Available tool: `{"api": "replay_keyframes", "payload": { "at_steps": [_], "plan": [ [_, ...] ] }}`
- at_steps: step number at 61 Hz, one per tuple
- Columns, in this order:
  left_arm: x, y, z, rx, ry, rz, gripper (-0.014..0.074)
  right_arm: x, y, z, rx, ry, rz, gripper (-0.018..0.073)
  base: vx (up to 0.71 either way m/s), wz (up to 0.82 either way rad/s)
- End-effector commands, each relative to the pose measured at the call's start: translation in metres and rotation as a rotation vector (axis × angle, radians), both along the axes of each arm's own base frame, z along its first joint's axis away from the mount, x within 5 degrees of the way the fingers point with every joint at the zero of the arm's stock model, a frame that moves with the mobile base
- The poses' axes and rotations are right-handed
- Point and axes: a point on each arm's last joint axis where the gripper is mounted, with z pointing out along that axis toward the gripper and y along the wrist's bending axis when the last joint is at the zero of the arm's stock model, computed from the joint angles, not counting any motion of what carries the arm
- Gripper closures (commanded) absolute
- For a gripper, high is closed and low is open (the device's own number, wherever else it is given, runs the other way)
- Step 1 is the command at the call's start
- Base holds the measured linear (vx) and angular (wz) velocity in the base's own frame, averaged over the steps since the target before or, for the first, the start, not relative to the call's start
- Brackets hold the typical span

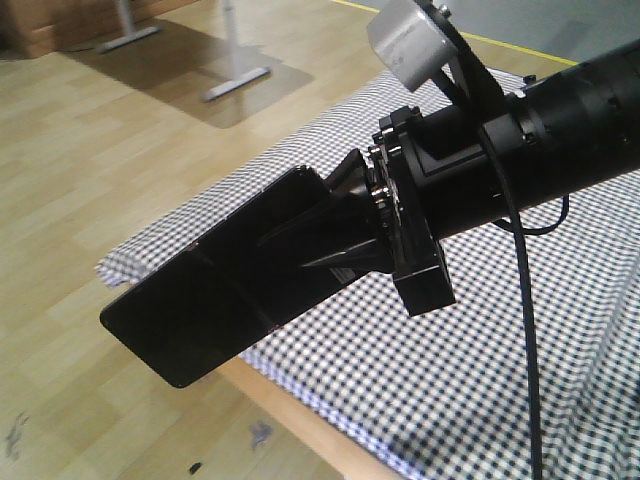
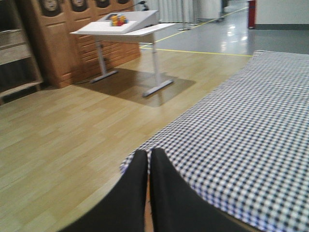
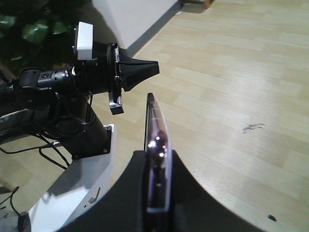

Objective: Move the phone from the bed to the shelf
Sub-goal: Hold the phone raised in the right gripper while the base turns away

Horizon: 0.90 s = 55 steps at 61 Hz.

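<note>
The phone [image 1: 210,300], a glossy black slab with a centre crease, hangs in the air over the bed's near corner and the floor. My right gripper [image 1: 325,235] is shut on its far end. In the right wrist view the phone [image 3: 155,130] stands edge-on, pinkish rim showing, between the two fingers of the right gripper [image 3: 157,154]. The bed [image 1: 480,350] is covered in black-and-white check cloth. My left gripper [image 2: 148,155] is shut with nothing in it, held out level over the floor, short of the bed [image 2: 251,121]. Thick boards of the shelf [image 2: 17,50] show at the far left.
A white desk [image 2: 130,26] carrying small coloured items stands on the wood floor beyond the bed, with brown wooden cabinets [image 2: 72,38] behind it. The left arm [image 3: 87,77] and the robot's white base [image 3: 72,188] lie left of the phone. A plant [image 3: 24,24] is behind them.
</note>
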Motion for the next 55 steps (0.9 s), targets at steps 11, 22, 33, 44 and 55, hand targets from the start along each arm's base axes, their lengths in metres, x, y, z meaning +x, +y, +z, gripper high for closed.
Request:
{"api": "replay_keyframes", "payload": {
  "at_steps": [11, 22, 33, 44, 55],
  "plan": [
    [-0.0013, -0.0001, 0.0147, -0.008, -0.107, 0.0, 0.0595, -0.0151, -0.0022, 0.0232, 0.094, -0.005, 0.05, 0.0562, -0.14, 0.54],
    [-0.0013, -0.0001, 0.0147, -0.008, -0.107, 0.0, 0.0595, -0.0151, -0.0022, 0.0232, 0.094, -0.005, 0.05, 0.0562, -0.13, 0.51],
    [-0.0013, -0.0001, 0.0147, -0.008, -0.107, 0.0, 0.0595, -0.0151, -0.0022, 0.0232, 0.094, -0.005, 0.05, 0.0562, -0.13, 0.49],
    [-0.0013, -0.0001, 0.0147, -0.008, -0.107, 0.0, 0.0595, -0.0151, -0.0022, 0.0232, 0.094, -0.005, 0.05, 0.0562, -0.12, 0.47],
    [-0.0013, -0.0001, 0.0147, -0.008, -0.107, 0.0, 0.0595, -0.0151, -0.0022, 0.0232, 0.094, -0.005, 0.05, 0.0562, -0.12, 0.47]
  ]
}}
